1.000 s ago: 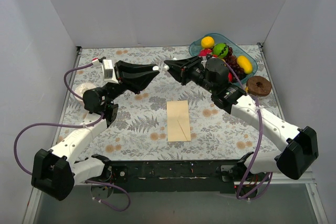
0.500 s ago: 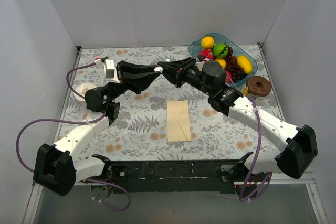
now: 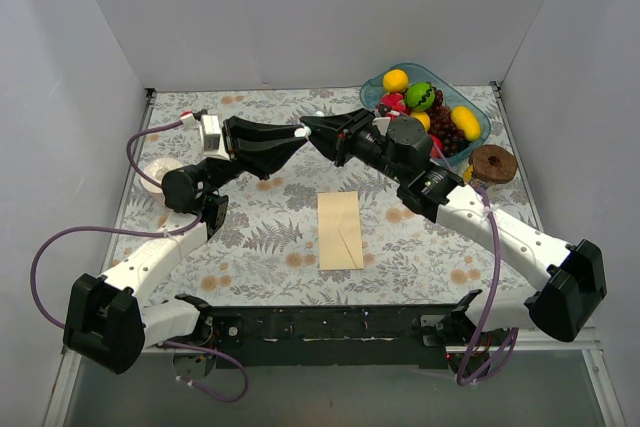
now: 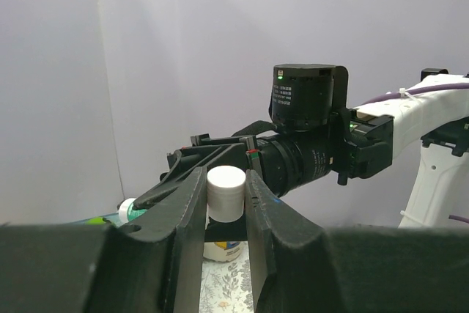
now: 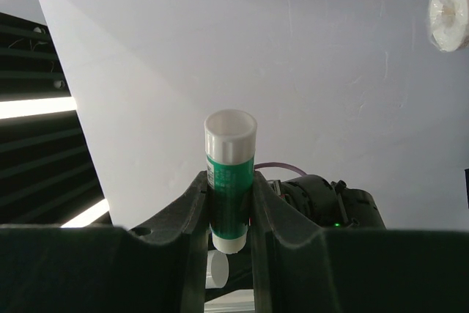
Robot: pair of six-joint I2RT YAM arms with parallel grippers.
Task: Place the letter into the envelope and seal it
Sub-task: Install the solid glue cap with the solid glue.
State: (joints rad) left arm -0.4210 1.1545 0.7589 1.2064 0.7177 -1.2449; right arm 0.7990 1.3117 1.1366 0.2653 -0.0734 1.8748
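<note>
Left end effector (image 3: 296,132) clenched on a white cap (image 4: 225,193). Right end effector (image 3: 310,125) grasping a green glue stick (image 5: 230,188), tip to tip. Envelope (image 3: 340,230) flat on the table (image 3: 250,237), below both and apart.

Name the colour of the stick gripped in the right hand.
Green stick with white ends; best seen in the right wrist view.

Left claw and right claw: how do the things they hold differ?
The left claw grips a short, all-white cap; the right claw grips a longer green tube with a white end. The cap looks closed on top; the tube's end is open. Both are cylinders pinched at their sides.
</note>
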